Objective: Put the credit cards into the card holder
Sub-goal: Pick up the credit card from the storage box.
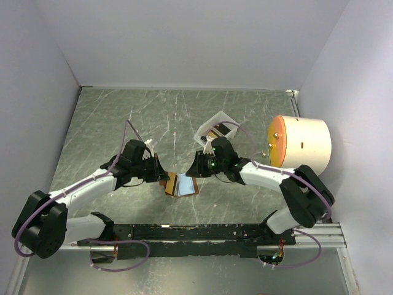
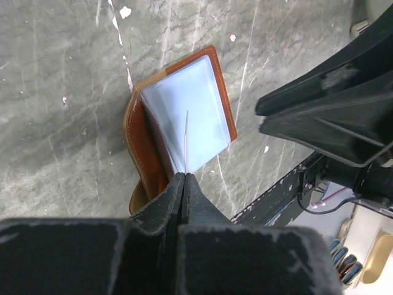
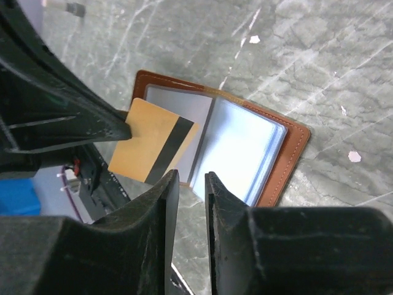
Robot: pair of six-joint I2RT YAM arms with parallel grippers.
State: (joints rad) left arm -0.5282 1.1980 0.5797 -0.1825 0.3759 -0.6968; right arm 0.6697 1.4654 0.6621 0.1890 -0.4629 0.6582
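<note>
The brown card holder [image 1: 187, 187] lies open on the table between the arms, its clear pockets up; it also shows in the left wrist view [image 2: 218, 80] and the right wrist view [image 3: 288, 153]. My left gripper [image 1: 161, 174] is shut on an orange credit card [image 3: 150, 147] with a black stripe and holds it over the holder's left half. In the left wrist view the card [image 2: 186, 141] is edge-on between the shut fingertips [image 2: 184, 177]. My right gripper [image 3: 191, 176] hovers just above the holder's far edge, jaws slightly apart and empty.
A small white tray [image 1: 202, 131] stands tilted behind the right gripper, with something orange and dark in it. A white cylinder with an orange end [image 1: 301, 142] sits at the right. The black base rail [image 1: 196, 232] runs along the near edge.
</note>
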